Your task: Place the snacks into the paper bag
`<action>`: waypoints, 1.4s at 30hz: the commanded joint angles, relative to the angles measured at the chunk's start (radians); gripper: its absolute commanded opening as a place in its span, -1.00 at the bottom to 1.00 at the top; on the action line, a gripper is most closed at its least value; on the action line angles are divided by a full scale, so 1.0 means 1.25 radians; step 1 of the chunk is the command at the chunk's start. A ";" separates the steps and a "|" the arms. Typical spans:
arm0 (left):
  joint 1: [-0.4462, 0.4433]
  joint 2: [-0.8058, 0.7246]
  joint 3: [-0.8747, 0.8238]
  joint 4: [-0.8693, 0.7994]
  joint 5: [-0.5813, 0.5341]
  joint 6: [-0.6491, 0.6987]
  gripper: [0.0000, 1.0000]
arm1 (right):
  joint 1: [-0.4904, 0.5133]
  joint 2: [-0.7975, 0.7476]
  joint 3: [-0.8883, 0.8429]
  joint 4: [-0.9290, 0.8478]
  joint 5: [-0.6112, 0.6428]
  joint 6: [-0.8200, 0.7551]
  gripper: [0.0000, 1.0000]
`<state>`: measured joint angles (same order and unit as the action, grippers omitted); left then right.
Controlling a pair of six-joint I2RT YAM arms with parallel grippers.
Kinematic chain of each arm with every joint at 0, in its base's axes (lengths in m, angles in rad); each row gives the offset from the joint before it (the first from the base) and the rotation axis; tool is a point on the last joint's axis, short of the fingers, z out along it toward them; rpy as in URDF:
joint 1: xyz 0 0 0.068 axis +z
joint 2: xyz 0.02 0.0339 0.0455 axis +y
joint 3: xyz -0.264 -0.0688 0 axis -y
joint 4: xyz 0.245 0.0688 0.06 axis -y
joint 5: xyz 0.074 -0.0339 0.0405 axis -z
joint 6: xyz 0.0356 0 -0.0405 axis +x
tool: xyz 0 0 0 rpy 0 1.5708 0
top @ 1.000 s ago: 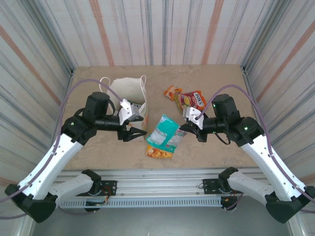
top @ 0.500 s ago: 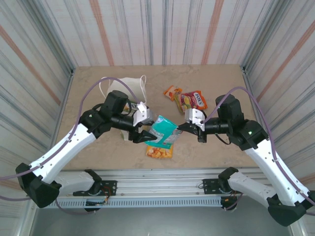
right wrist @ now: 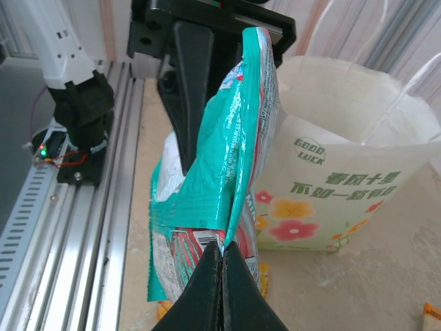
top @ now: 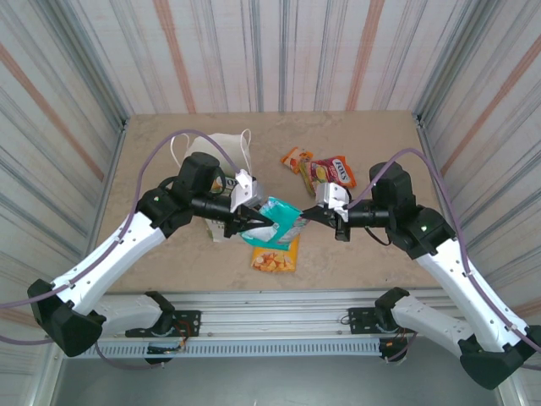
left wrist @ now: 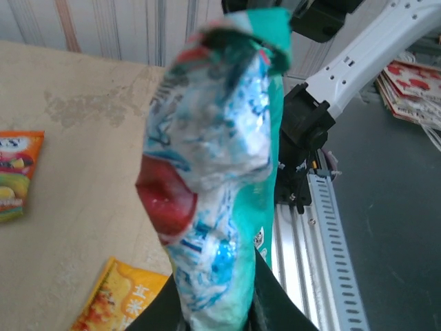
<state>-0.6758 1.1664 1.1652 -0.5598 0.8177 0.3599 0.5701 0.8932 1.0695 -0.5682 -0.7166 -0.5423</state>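
A teal foil snack packet (top: pixel 275 222) hangs above the table between my two grippers. My right gripper (top: pixel 309 213) is shut on its crimped edge (right wrist: pixel 241 200), fingertips pinched together (right wrist: pixel 222 265). My left gripper (top: pixel 254 216) is shut on the packet's other end (left wrist: pixel 217 207), a black finger (left wrist: pixel 279 307) pressing each side. The white floral paper bag (top: pixel 221 150) stands upright just behind the left gripper, its mouth open (right wrist: pixel 344 89). A yellow packet (top: pixel 275 258) lies on the table below the teal one. Orange (top: pixel 296 159) and red Fox's (top: pixel 334 172) packets lie further back.
The tan table (top: pixel 372 135) is boxed in by striped walls on three sides. A metal rail (top: pixel 270 326) with the arm bases runs along the near edge (left wrist: pixel 324 241). The yellow packet (left wrist: pixel 117 300) lies right under the held packet.
My left gripper swung right from beside the bag and has taken hold of the teal packet's left end. The right gripper has kept its grip and carried the packet slightly left and up.
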 commanded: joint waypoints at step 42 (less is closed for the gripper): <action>0.082 0.265 0.791 -0.615 -0.885 -0.424 -1.00 | -0.014 0.072 -0.071 0.201 0.349 0.414 0.18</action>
<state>-0.6224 1.4769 2.1235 -1.1580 -0.3347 -0.0605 0.5606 0.9817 0.9871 -0.3145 -0.2886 -0.0521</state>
